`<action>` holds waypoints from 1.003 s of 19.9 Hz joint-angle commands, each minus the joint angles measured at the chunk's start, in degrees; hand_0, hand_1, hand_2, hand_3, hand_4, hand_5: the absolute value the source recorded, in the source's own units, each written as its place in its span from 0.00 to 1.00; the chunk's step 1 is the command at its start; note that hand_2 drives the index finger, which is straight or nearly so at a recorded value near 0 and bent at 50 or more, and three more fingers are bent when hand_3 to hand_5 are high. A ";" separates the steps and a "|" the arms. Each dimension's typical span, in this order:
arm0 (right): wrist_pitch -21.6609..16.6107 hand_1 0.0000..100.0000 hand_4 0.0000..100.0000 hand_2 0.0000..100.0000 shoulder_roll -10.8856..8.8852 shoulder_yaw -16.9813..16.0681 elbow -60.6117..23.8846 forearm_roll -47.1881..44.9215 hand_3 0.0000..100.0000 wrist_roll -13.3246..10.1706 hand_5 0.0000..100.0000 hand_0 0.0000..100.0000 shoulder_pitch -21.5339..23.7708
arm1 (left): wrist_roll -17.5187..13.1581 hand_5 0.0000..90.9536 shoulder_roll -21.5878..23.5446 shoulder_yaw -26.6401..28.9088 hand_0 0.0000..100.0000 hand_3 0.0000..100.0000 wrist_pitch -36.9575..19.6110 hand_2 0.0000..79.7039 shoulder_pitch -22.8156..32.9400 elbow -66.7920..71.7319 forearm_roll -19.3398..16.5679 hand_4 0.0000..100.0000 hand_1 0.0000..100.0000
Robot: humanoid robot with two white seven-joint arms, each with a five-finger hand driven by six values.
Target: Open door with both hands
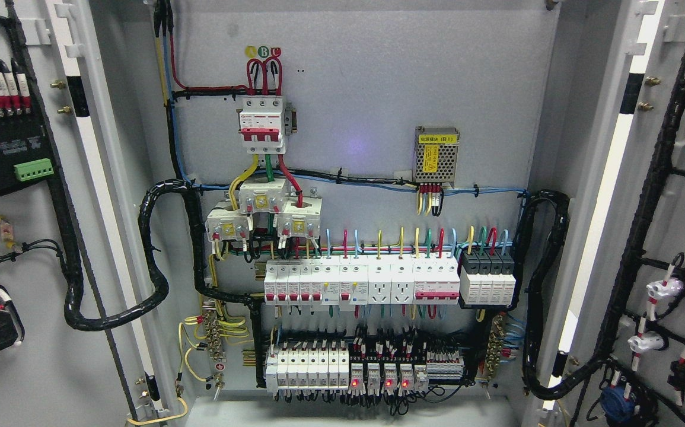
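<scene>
Left door, right door — both swung open, breakers exposed inside

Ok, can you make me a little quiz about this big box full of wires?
1. True or false: both cabinet doors, the left door and the right door, stand open.
2. What colour are the small lights glowing on the bottom row?
A. green
B. red
C. blue
3. Fill in: the three round stickers at the top read A, B and ___.

Key: 1 true; 2 B; 3 C. No robot hand shows in the picture.
</scene>
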 commanded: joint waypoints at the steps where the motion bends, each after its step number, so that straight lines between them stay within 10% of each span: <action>1: 0.13 0.00 0.00 0.00 4.13 1.31 25.60 5.21 0.00 -5.04 0.00 0.00 -4.06 | -5.62 0.00 -5.61 -2.36 0.00 0.00 0.18 0.00 -7.08 33.22 -1.30 0.00 0.00; 11: 12.25 0.00 0.00 0.00 5.01 1.22 30.71 16.12 0.00 -11.82 0.00 0.00 -7.23 | -8.71 0.00 -8.16 -2.36 0.00 0.00 1.67 0.00 -13.77 52.57 -6.12 0.00 0.00; 20: 19.38 0.00 0.00 0.00 5.01 0.78 30.27 16.92 0.00 -12.26 0.00 0.00 -7.49 | -8.45 0.00 -9.21 -2.09 0.00 0.00 13.52 0.00 -13.95 54.34 -8.77 0.00 0.00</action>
